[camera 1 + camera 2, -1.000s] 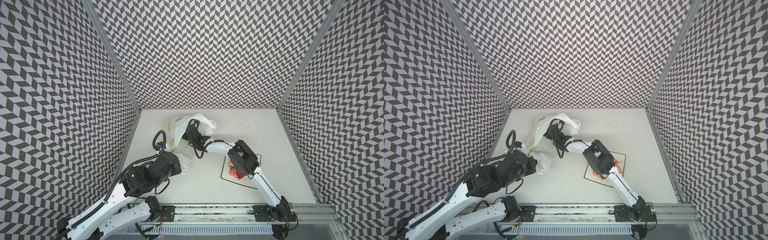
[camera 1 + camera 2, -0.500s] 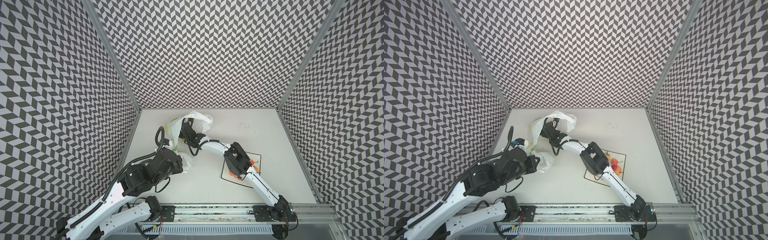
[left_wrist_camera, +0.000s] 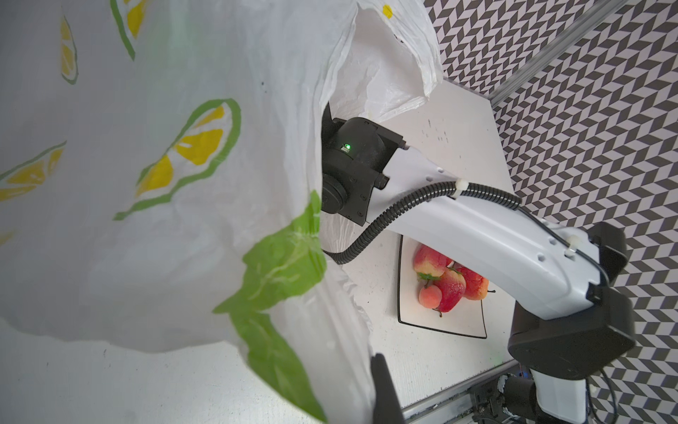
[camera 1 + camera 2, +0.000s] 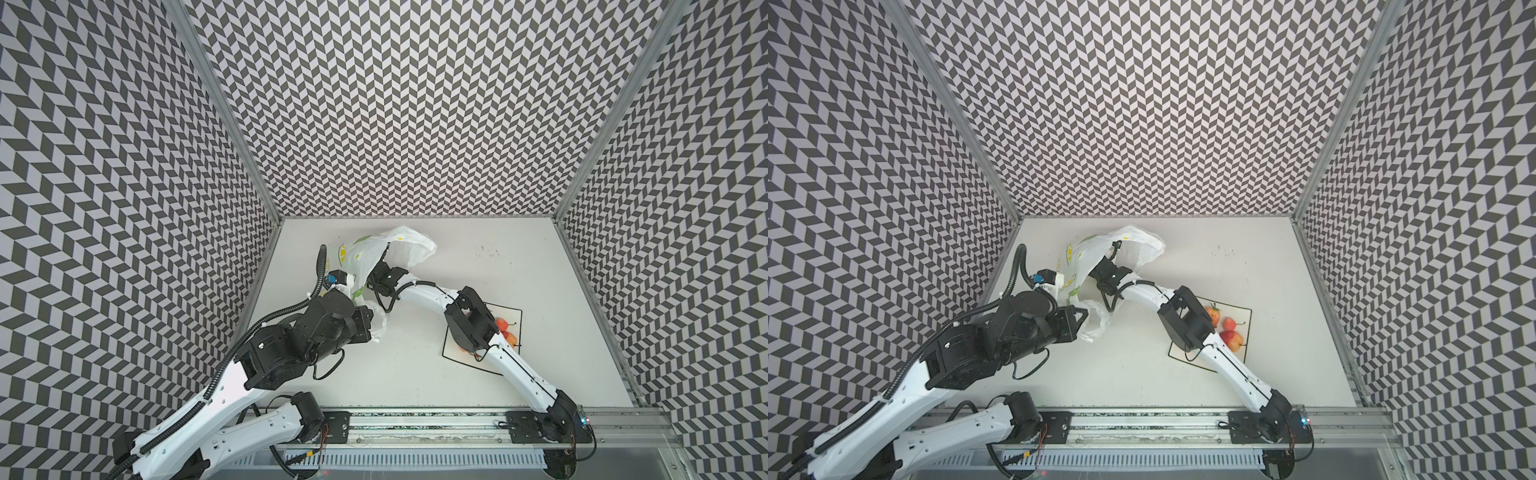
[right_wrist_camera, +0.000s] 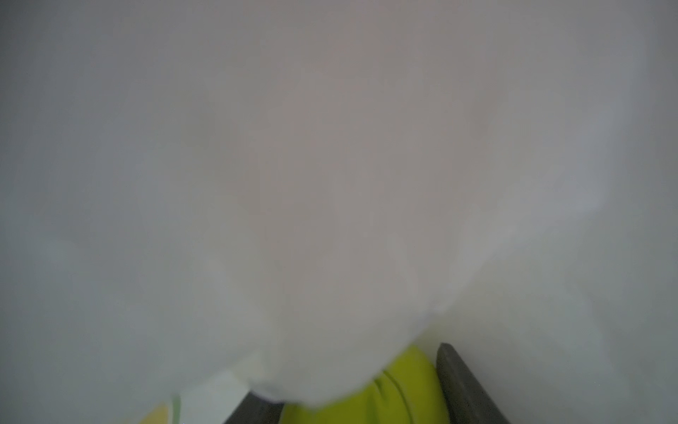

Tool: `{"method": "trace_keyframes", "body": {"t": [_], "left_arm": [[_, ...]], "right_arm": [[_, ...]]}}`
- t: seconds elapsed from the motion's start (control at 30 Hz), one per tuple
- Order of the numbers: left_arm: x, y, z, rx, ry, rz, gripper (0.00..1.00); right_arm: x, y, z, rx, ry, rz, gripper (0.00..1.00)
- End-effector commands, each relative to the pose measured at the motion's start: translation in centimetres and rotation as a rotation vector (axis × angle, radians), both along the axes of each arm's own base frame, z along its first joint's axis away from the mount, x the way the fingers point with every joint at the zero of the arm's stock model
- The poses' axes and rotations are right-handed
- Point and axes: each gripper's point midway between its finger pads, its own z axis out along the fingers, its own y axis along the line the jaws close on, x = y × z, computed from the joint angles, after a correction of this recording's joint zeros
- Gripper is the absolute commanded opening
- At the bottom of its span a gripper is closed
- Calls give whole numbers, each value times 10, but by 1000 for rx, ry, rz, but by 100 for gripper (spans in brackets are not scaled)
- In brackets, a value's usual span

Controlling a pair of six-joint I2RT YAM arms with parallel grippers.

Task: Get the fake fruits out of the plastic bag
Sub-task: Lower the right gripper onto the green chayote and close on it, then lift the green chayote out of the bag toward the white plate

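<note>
The right gripper (image 5: pixel 352 383) reaches inside the plastic bag (image 4: pixel 409 245), its fingers out of sight in both top views. Its own camera shows mostly blurred white film, with two dark fingers (image 5: pixel 462 381) flanking a yellow-green shape (image 5: pixel 400 385) — perhaps the green fruit, perhaps a printed leaf. We cannot tell which, but the jaws seem to have closed on something.

The bag stands puffed up toward the back left of the counter (image 4: pixel 415 365), its mouth facing the right arm (image 4: pixel 428 291). The left gripper (image 4: pixel 371 326) is pressed together on a loose fold at the bag's near edge. Well apart to the right, red and orange fake fruits (image 3: pixel 449 284) lie clustered on a square black-rimmed plate (image 3: pixel 458 319).

We judge the film to be the main risk. If plastic lies between fingers and fruit, the gripper may pinch the bag and drag it along, or the glossy fruit may slip free. With the camera veiled, aim is poor. If the left hold slips, the mouth could collapse around the arm — and the arm's cable (image 3: pixel 385 216) might snag the plastic.
</note>
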Motion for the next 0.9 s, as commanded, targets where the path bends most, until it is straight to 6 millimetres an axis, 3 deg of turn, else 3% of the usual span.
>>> {"method": "trace_keyframes", "body": {"t": [0.0,0.17,0.4,0.87], "left_arm": [[-4,20,-9,11,23,82,0],[-4,33,-29,39,64,165,0],[-2,40,-52,71,102,225,0],[13,35,-56,62,62,277,0]], "right_arm": [[-7,-14,-13,-30,46,-4,34],[-22,-11,16,52,15,61,23],[-54,-8,49,180,37,155,20],[-127,-14,96,362,87,328,19]]}}
